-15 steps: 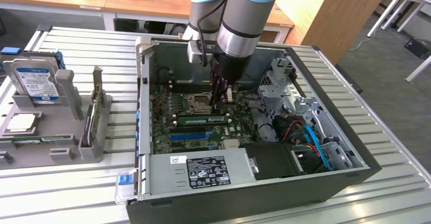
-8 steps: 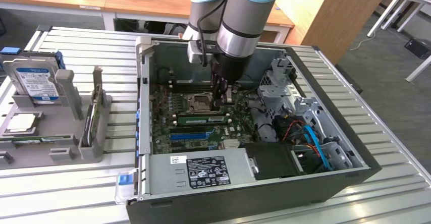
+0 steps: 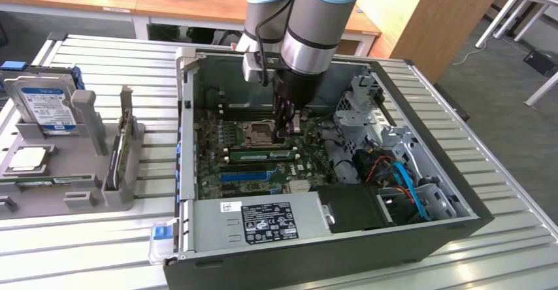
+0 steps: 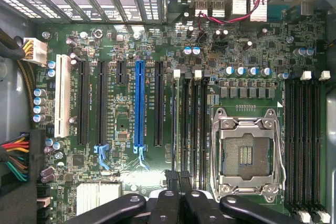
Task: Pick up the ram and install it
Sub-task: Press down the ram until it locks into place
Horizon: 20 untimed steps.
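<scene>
Fingers [image 4: 171, 182] pressed together, nothing visibly pinched. Wrist view sets them over the black memory slots [image 4: 194, 124] beside the CPU socket [image 4: 245, 153]. Exterior view: gripper [image 3: 289, 132] down inside the case [image 3: 349, 257], the ram [image 3: 259, 153] lying along a slot just beside the tips.

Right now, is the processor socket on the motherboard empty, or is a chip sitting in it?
Empty. In the wrist view the processor socket shows bare contacts in its middle; no chip covers them.

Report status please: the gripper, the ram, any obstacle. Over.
Gripper shut, down by the CPU socket. Ram on edge on the motherboard, right beside the gripper; grip on it unclear. No obstacle seen.
</scene>
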Each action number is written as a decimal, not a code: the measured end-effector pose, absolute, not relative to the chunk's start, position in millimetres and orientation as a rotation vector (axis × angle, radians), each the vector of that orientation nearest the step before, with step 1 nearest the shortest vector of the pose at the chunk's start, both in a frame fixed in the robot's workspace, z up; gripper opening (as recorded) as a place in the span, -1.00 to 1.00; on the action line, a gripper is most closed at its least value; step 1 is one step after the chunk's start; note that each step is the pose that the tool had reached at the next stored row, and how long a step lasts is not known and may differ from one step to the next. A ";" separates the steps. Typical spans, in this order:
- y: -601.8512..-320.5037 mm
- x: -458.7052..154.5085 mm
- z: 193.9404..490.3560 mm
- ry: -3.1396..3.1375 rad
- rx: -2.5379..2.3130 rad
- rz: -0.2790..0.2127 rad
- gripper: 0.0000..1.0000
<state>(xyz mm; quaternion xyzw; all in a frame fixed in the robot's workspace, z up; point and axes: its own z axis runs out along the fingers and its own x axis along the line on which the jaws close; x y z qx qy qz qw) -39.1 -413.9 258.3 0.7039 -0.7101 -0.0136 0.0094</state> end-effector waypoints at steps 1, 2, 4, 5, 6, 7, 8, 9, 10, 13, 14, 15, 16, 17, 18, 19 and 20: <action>-413.9 -39.1 258.3 -2.218 2.198 -0.042 -0.79; -413.9 -39.1 258.3 -2.218 2.198 -0.043 -0.79; -413.9 -37.8 258.3 -2.218 2.198 -0.042 -0.79; -413.9 -36.9 258.4 -2.218 2.198 -0.042 -0.79; -413.9 -35.7 258.4 -2.218 2.198 -0.042 -0.79; -413.9 -34.4 258.3 -2.218 2.198 -0.043 -0.79; -413.9 -33.1 258.3 -2.218 2.198 -0.043 -0.79; -413.9 -31.7 258.3 -2.218 2.198 -0.042 -0.79; -413.9 -30.1 258.3 -2.218 2.198 -0.043 -0.79; -413.9 -24.6 258.3 -2.218 2.198 -0.043 -0.79; -413.9 -22.5 258.3 -2.218 2.198 -0.043 -0.79; -413.9 -20.5 258.3 -2.218 2.198 -0.043 -0.79; -413.9 -18.4 258.3 -2.217 2.198 -0.043 -0.79; -413.9 -16.1 258.4 -2.217 2.198 -0.043 -0.79; -413.9 -14.2 258.3 -2.218 2.198 -0.043 -0.79; -413.9 -12.2 258.3 -2.218 2.198 -0.043 -0.79; -413.9 -10.3 258.3 -2.217 2.198 -0.043 -0.79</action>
